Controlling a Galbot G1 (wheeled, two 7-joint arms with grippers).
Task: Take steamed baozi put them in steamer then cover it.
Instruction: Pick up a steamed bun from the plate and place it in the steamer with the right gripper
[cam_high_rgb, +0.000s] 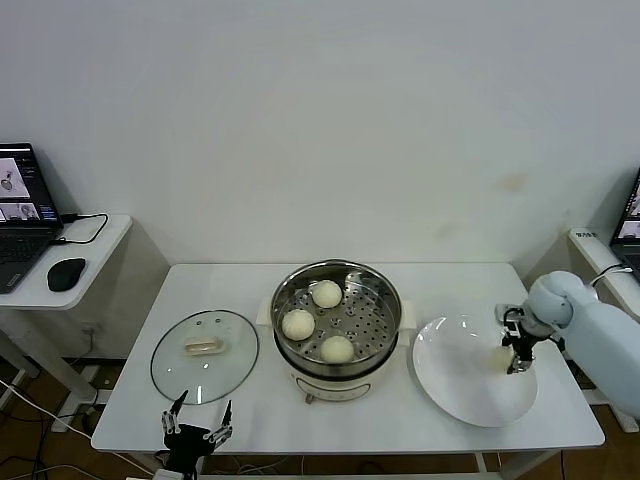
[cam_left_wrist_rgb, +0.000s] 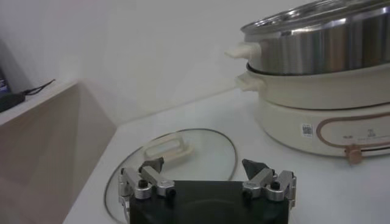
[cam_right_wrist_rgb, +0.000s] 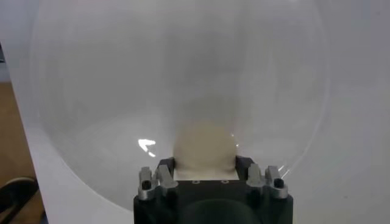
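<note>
Three baozi (cam_high_rgb: 327, 293) (cam_high_rgb: 298, 323) (cam_high_rgb: 337, 348) lie on the perforated tray of the steel steamer (cam_high_rgb: 390, 300) at the table's middle. A fourth baozi (cam_high_rgb: 503, 355) (cam_right_wrist_rgb: 205, 146) rests on the white plate (cam_high_rgb: 460, 385). My right gripper (cam_high_rgb: 517, 358) (cam_right_wrist_rgb: 205, 162) reaches down over it, its fingers pressed against both sides of the bun. The glass cover (cam_high_rgb: 235, 370) (cam_left_wrist_rgb: 207, 152) lies flat on the table left of the steamer (cam_left_wrist_rgb: 323, 49), handle up. My left gripper (cam_high_rgb: 198, 420) (cam_left_wrist_rgb: 204, 164) hangs open at the front edge, just in front of the cover, holding nothing.
A side table at the far left carries a laptop (cam_high_rgb: 22, 210) and a black mouse (cam_high_rgb: 66, 272). Another small table with a laptop (cam_high_rgb: 628, 225) stands at the far right, close behind my right arm. The white plate (cam_right_wrist_rgb: 152, 73) lies near the table's right front corner.
</note>
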